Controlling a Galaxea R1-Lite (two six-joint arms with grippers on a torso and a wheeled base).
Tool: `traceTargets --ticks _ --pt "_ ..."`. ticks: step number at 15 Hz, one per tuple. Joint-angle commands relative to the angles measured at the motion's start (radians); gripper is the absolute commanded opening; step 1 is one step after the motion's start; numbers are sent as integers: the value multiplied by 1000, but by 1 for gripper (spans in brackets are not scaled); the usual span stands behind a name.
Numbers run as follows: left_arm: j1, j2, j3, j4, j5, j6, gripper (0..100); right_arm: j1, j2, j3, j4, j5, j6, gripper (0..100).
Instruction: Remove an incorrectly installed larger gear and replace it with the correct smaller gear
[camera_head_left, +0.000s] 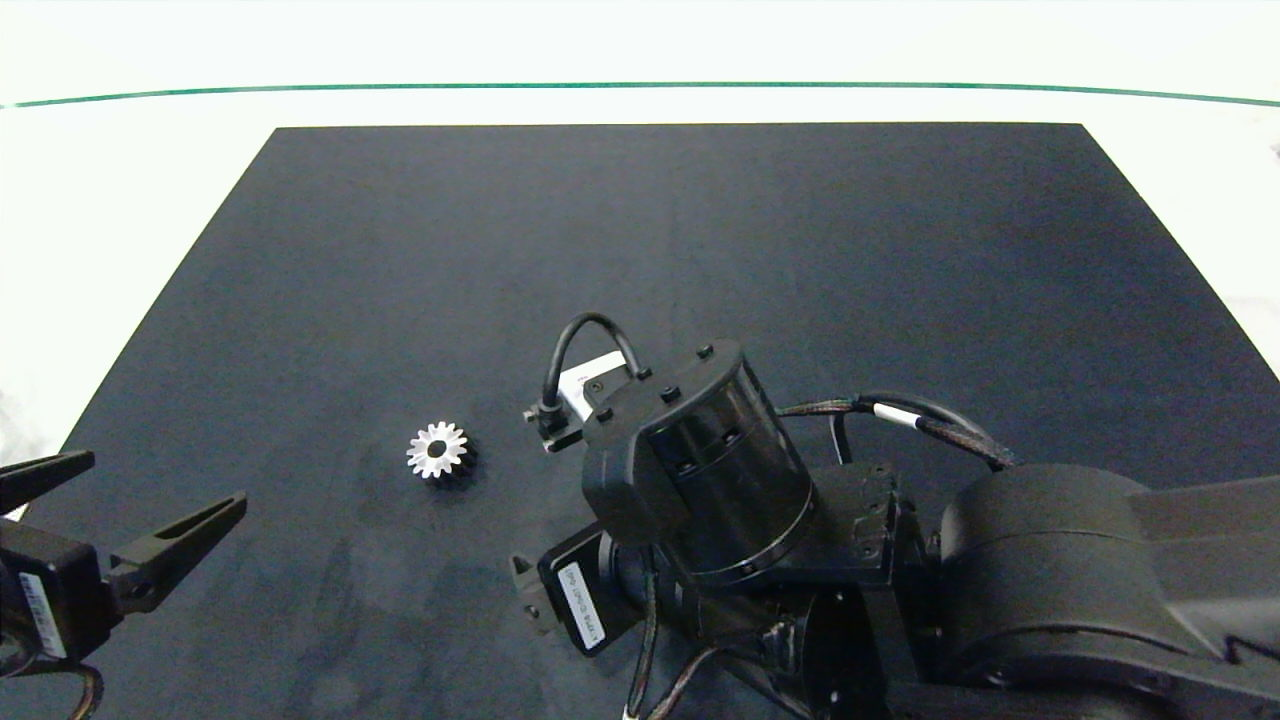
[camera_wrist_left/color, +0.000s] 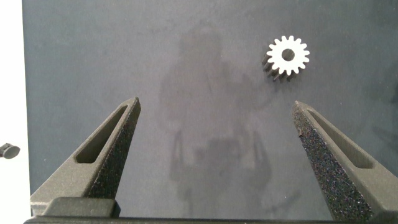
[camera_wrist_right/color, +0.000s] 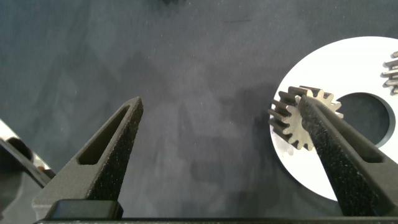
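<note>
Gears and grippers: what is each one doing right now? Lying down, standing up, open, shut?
smaller gear: lying flat on the black mat, nothing touching it.
larger gear: tipped up on the white ring plate, beside one finger, not gripped.
left gripper: fingers open, empty, at the mat's near left corner.
right gripper: fingers wide open, empty, at the plate's edge.
</note>
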Motion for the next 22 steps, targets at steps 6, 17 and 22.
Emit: traceTargets --ticks 6,17,22 --pt "0 -10 11 -2 1 1 100 10 18 -14 -2 -3 25 100" --pt "0 -23 12 0 7 -1 100 -275 -453 226 64 -186 -32 100" --pt "2 -74 21 0 62 -4 100 -573 -754 382 74 -261 -50 100"
